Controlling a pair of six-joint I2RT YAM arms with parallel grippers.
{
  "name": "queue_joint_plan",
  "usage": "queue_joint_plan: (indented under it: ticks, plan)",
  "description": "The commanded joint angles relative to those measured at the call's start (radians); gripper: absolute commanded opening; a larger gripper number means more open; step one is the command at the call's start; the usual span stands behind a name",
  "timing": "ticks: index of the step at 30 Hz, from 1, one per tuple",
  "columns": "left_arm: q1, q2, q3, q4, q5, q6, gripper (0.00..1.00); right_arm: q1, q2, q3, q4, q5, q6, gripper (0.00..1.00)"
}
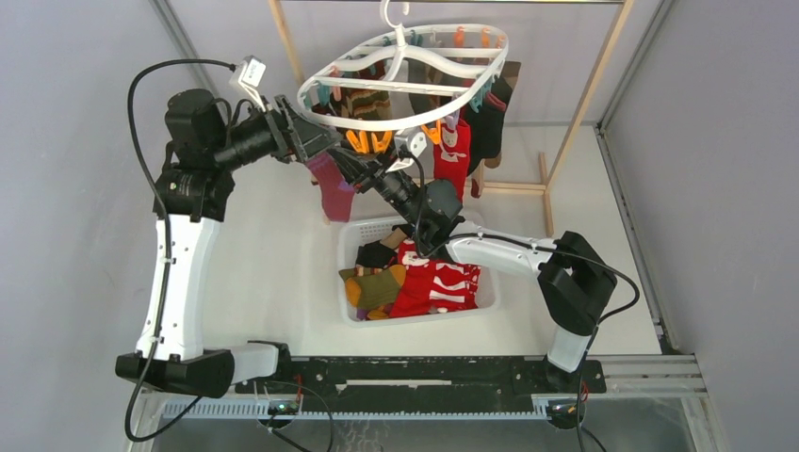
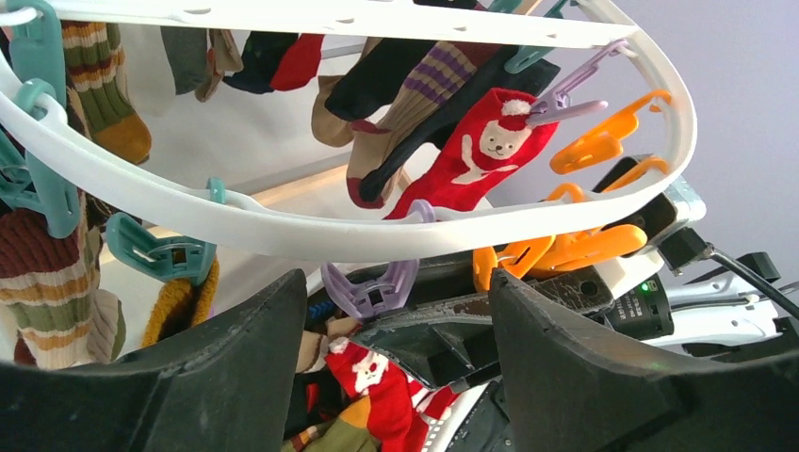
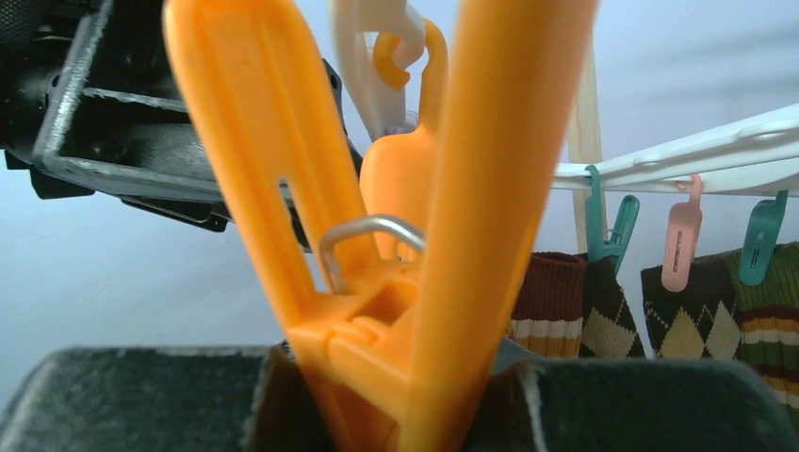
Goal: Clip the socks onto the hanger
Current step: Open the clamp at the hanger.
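The white oval hanger (image 1: 316,91) hangs at the top centre, its rim (image 2: 283,231) lined with teal, orange and lilac clips. Several socks hang from it, among them a red Santa sock (image 1: 452,160) (image 2: 481,151). My right gripper (image 1: 369,166) (image 3: 396,367) is shut on an orange clip (image 3: 396,188) (image 1: 359,141) at the near rim, and the clip's handles are spread. My left gripper (image 1: 325,141) (image 2: 398,311) faces it from the left, open, with nothing between its fingers. A magenta sock (image 1: 333,193) hangs below the two grippers; its top is hidden.
A white slotted basket (image 1: 345,256) with several loose socks (image 1: 429,282) stands under the right arm. The bare wooden frame (image 1: 586,104) carries the hanger at the back. Grey walls close in both sides.
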Motion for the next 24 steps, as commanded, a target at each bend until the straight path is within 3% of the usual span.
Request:
queue_joint_plan:
  ticks: [1,6,13,20,24]
  plan:
    - [-0.006,-0.009,-0.010,0.052,-0.001,-0.038,0.74,0.025,-0.004,0.035,-0.023,-0.071,-0.033,0.00]
    - [-0.006,0.008,-0.013,0.089,-0.001,-0.063,0.70,0.026,-0.003,0.036,-0.024,-0.086,-0.033,0.00]
    - [-0.006,0.053,0.021,0.091,0.022,-0.073,0.54,0.025,-0.008,0.036,-0.041,-0.095,-0.043,0.00]
    - [-0.007,0.030,-0.005,0.082,0.020,-0.077,0.57,0.024,-0.012,0.038,-0.052,-0.103,-0.054,0.00]
    - [-0.006,0.001,-0.042,0.085,0.009,-0.088,0.66,0.024,-0.006,0.049,-0.055,-0.106,-0.054,0.00]
